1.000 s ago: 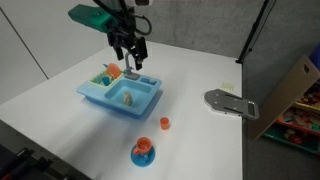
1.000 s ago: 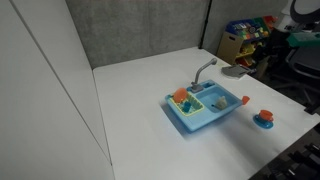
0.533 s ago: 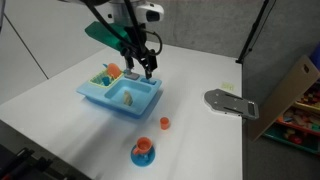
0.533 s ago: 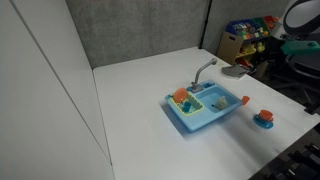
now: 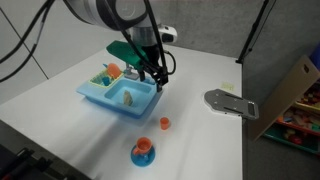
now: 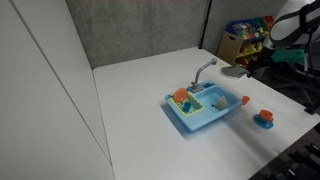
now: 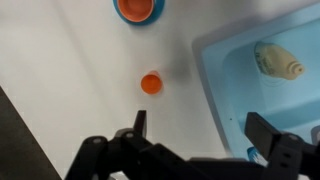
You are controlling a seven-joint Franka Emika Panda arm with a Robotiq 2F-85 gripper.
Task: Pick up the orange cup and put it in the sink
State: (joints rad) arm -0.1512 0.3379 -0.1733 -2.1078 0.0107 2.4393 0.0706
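The tiny orange cup [image 5: 164,123] stands on the white table in front of the sink; it also shows in an exterior view [image 6: 245,100] and in the wrist view [image 7: 151,84]. The light blue sink [image 5: 105,97] with a grey faucet [image 6: 203,70] holds a beige item [image 7: 276,62] and an orange and green round item [image 5: 111,72]. My gripper [image 5: 157,77] hangs open and empty above the sink's near corner, some way above and beside the cup. In the wrist view the open fingers [image 7: 200,128] frame the sink's edge [image 7: 212,70].
An orange piece on a blue round base [image 5: 143,152] stands near the table's front edge, in front of the cup. A grey flat object [image 5: 230,103] lies at the table's side edge. Shelves with toys [image 5: 297,105] stand off the table.
The arm has moved over the sink toward the side where the cup stands and dropped lower. The cup and the sink have not moved.
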